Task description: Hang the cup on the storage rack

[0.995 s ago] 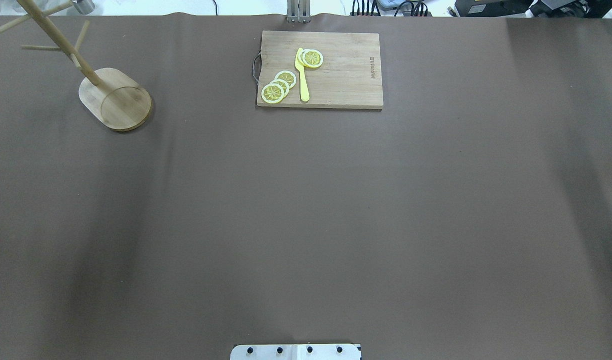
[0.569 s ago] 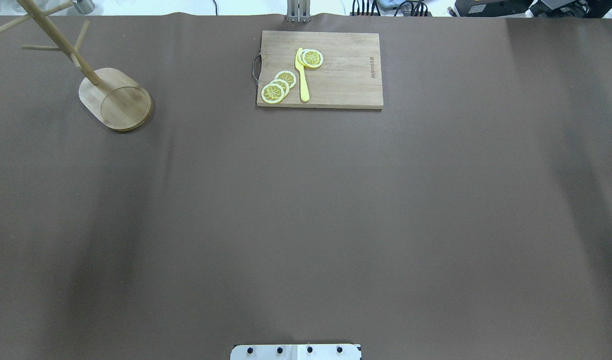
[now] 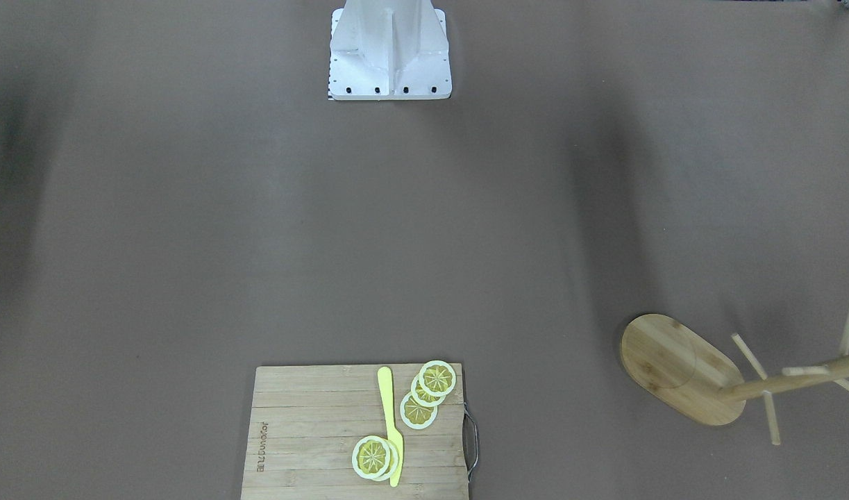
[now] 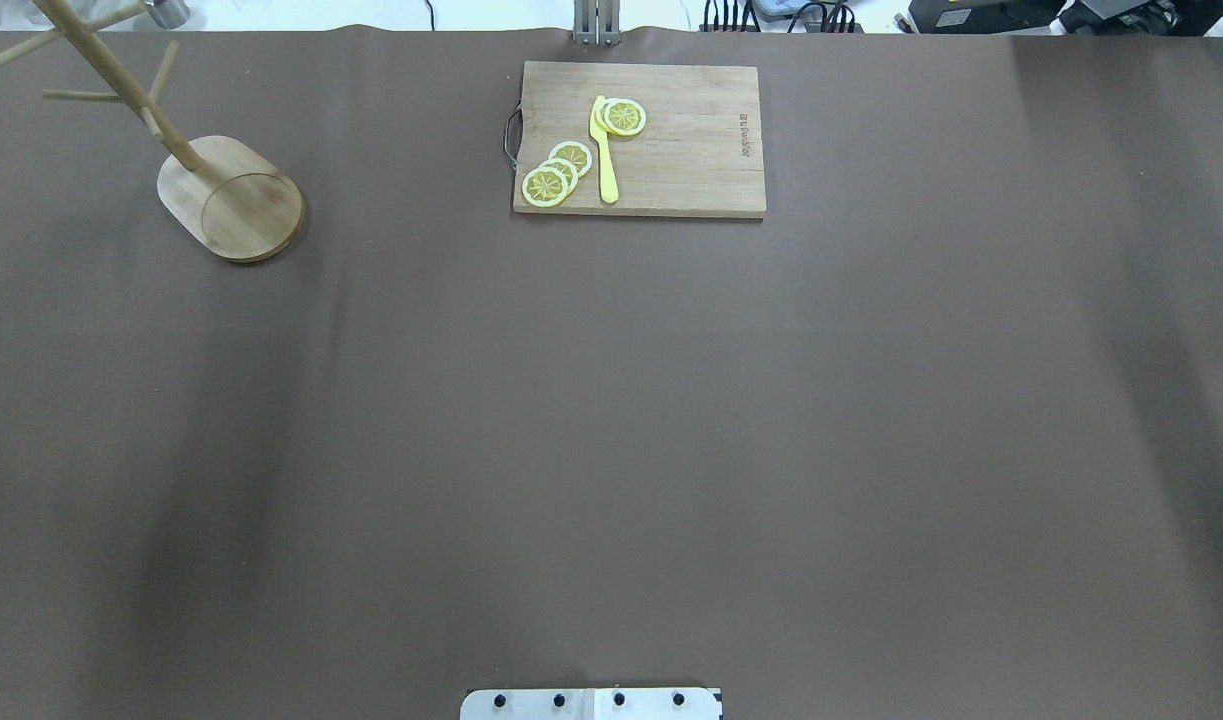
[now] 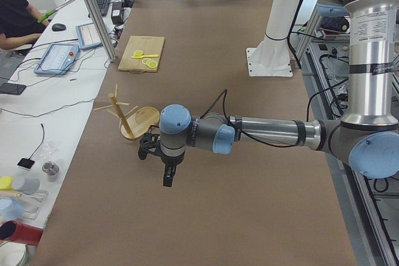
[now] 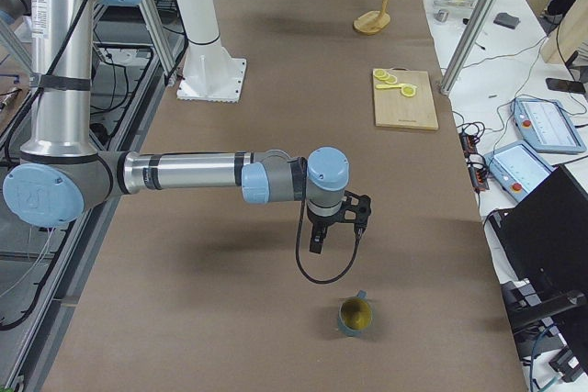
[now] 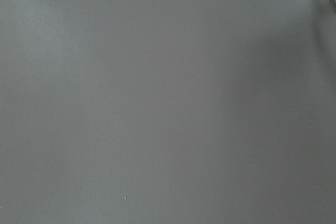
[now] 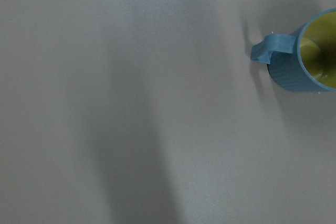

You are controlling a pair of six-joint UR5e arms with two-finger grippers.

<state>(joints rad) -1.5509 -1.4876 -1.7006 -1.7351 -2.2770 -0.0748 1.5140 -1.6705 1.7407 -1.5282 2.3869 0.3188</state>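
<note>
The cup point(image 6: 356, 317), teal-blue with a yellowish inside, stands upright on the brown table near the robot's right end. The right wrist view catches it at its right edge, the cup point(image 8: 304, 59) with its handle pointing left. My right gripper point(image 6: 336, 238) hangs above the table a short way from the cup, apart from it; I cannot tell whether it is open or shut. The storage rack point(image 4: 231, 198) stands at the far left, also seen as the storage rack point(image 5: 128, 116). My left gripper point(image 5: 163, 169) hovers just beside its base; its state cannot be told either.
A wooden cutting board point(image 4: 639, 138) with lemon slices point(image 4: 556, 172) and a yellow knife point(image 4: 604, 150) lies at the far middle. The robot's white base point(image 3: 389, 52) sits at the near edge. A person point(image 5: 15, 20) sits at a side desk.
</note>
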